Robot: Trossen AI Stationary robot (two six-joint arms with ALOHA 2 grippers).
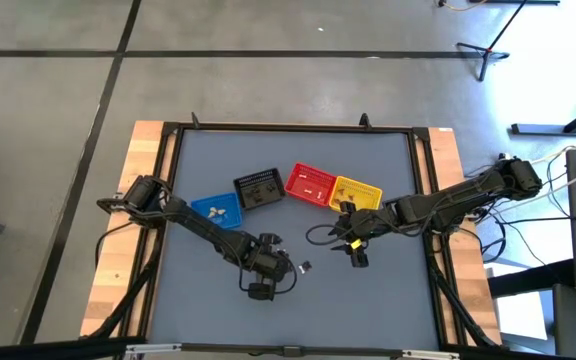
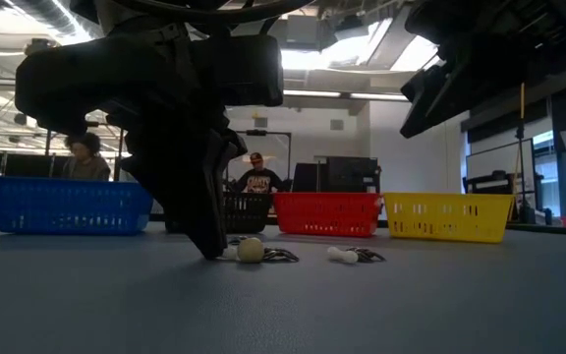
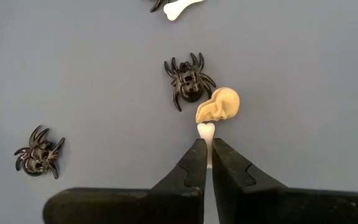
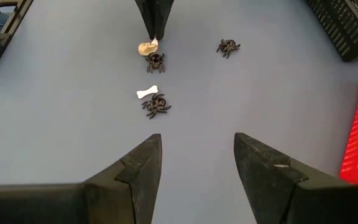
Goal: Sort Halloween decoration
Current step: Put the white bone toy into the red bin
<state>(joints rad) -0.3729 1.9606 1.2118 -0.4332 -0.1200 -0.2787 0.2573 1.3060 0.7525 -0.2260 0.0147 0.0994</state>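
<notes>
Left gripper: the left gripper (image 3: pixel 205 152) stood at the lower centre of the left wrist frame, pointed down at the table (image 1: pixel 388 300), its 2 fingers pinched tight on a small white bone (image 3: pixel 205 132).
Left arm pose: in the high view it reached from the table's left edge toward lower centre, ending at (image 1: pixel 266 262).
White bone: its long axis ran straight out from between the fingers, knobbed end toward the frame's top, that end touching a cream skull (image 3: pixel 219 104).
Cream skull: it lay tilted, just right of centre, beside a black spider (image 3: pixel 188 79).
Other trinkets: 1 more spider (image 3: pixel 38 152) sat at lower left, and a second bone (image 3: pixel 180 7) at the top edge.
Right gripper: the right gripper (image 4: pixel 197 168) hovered above the table with fingers spread wide and nothing between them.
Right arm pose: it stretched in from the right edge to mid-table (image 1: pixel 353 240).
Baskets: blue (image 1: pixel 215 209), black (image 1: pixel 260 188), red (image 1: pixel 310 183) and yellow (image 1: pixel 357 192) stood in a row above both grippers.
</notes>
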